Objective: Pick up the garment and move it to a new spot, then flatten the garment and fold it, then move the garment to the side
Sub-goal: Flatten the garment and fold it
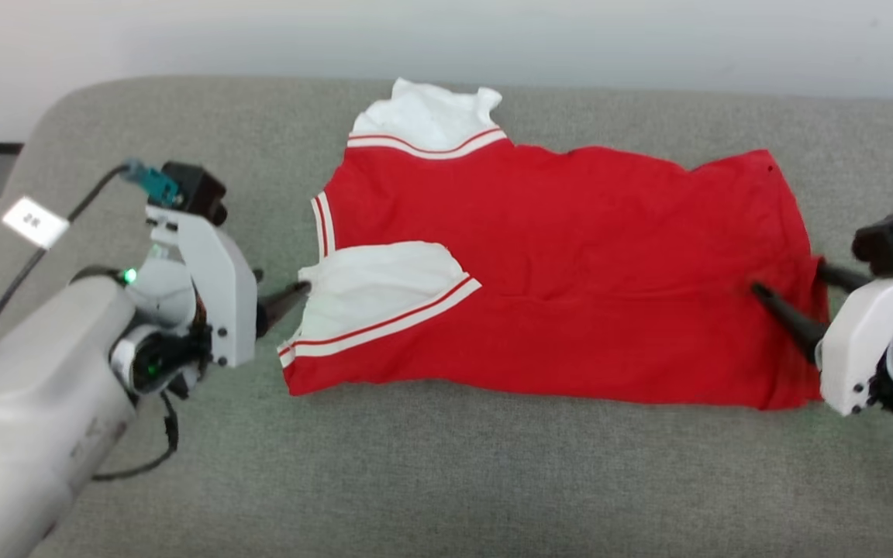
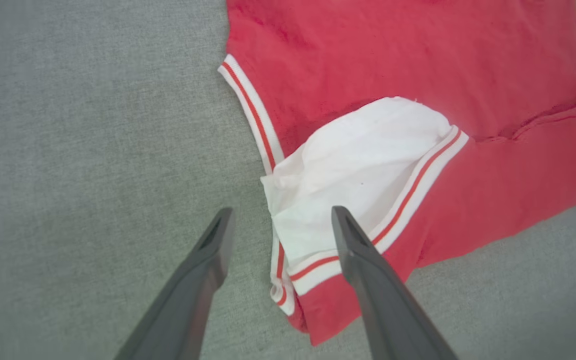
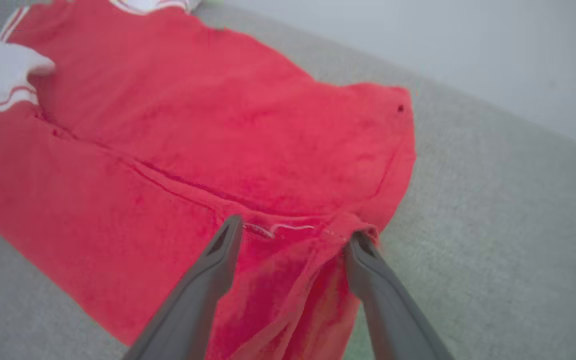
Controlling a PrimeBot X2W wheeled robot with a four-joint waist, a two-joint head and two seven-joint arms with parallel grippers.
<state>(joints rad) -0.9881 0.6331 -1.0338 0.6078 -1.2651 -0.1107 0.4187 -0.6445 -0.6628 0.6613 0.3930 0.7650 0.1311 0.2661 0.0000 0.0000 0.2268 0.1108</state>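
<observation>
The garment [image 1: 555,271] is lying stretched lengthwise across the grey cushion [image 1: 446,480], with its near long edge folded up over the body. One white sleeve [image 1: 377,283] is resting on the red at my left end, and the other sleeve [image 1: 427,116] is sticking out at the far edge. I am holding my left gripper [image 2: 282,212] wide, fingers straddling the sleeve's striped trim and gripping nothing. I am holding my right gripper [image 3: 297,229] just as wide at the hem end, where red cloth is bunching loosely between the fingers, unpinched.
</observation>
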